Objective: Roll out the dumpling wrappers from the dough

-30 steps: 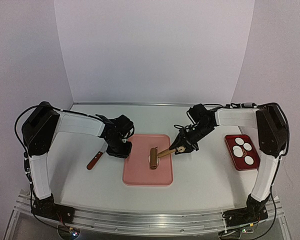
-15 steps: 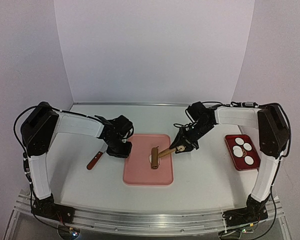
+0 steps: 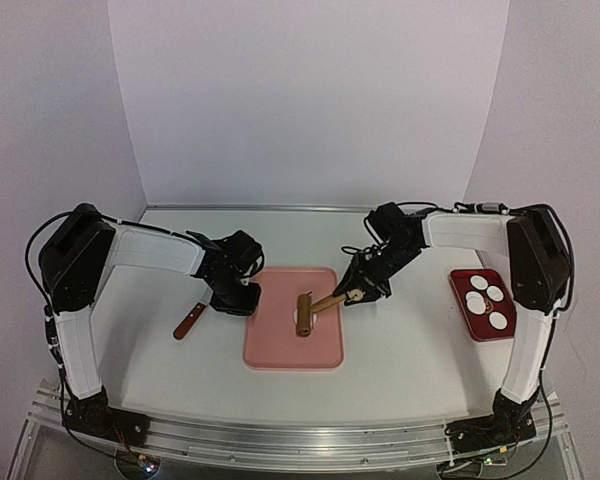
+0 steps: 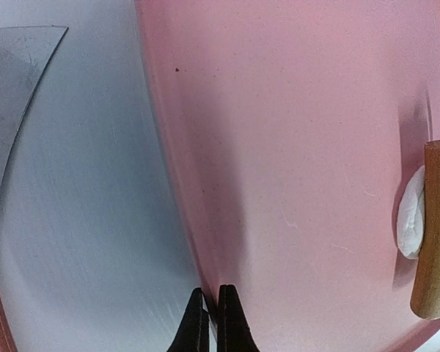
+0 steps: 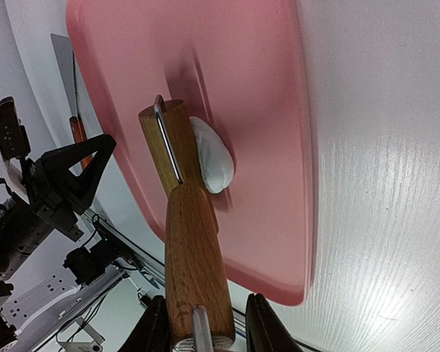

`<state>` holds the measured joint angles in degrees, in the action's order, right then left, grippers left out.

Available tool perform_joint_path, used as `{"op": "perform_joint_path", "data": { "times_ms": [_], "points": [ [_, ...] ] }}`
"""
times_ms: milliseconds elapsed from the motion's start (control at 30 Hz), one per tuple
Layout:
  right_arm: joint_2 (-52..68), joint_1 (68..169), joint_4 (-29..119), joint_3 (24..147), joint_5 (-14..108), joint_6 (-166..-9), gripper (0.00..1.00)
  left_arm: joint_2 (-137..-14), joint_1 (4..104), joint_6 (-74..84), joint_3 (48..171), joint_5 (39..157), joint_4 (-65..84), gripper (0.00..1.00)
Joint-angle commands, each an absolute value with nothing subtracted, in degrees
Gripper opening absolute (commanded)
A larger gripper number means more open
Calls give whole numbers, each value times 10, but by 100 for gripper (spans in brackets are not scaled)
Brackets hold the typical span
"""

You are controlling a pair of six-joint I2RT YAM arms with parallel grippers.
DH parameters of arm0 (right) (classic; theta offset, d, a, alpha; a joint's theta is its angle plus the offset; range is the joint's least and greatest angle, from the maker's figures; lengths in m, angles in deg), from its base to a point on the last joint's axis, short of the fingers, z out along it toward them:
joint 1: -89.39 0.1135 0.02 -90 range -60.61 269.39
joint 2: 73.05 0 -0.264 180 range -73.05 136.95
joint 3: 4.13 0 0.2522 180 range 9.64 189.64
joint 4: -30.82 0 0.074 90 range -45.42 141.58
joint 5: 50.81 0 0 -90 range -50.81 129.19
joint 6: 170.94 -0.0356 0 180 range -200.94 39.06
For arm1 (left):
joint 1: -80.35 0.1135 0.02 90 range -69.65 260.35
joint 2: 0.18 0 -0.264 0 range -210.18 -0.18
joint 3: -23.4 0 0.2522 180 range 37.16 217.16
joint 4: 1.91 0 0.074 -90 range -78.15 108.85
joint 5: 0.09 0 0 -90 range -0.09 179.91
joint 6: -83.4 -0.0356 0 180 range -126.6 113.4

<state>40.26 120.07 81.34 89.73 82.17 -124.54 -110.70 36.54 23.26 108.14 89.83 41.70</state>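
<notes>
From above, the right gripper (image 3: 355,293) is clamped on the handle of a wooden roller (image 3: 305,312) resting on a pink mat (image 3: 280,350). The left gripper (image 3: 238,300) sits at the mat's left edge. Four wrappers (image 3: 494,292) lie in a red tray (image 3: 464,290). The left wrist view shows its jaws closed on the mat's edge, with the dough (image 4: 411,220) on the mat against the roller. The right wrist view shows the dough tucked beside the roller head.

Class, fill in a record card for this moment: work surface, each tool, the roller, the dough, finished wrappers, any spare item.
Work surface: pink board, mid-table
Right tool: shut on the handle of the wooden roller
Left tool: shut, holding the board's left edge
Dough: small white lump on the board, against the roller head
Wrappers: round white discs on the red tray, right of the board
Spare item: wooden-handled scraper, left of the board
</notes>
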Motion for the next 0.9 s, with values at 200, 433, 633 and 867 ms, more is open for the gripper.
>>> {"op": "perform_joint_path", "data": {
  "times_ms": [200, 433, 633, 867],
  "points": [
    [537, 1203, 971, 857, 489, -1277, 0, -1088, 374, 219, 1073, 886, 438, 0],
    [557, 1203, 972, 870, 494, -1271, 0, -1095, 374, 212, 1078, 897, 434, 0],
    [569, 1207, 974, 882, 495, -1269, 0, -1100, 374, 206, 1080, 897, 431, 0],
    [581, 1218, 974, 900, 498, -1271, 0, -1102, 374, 196, 1081, 917, 427, 0]
  ]
}}
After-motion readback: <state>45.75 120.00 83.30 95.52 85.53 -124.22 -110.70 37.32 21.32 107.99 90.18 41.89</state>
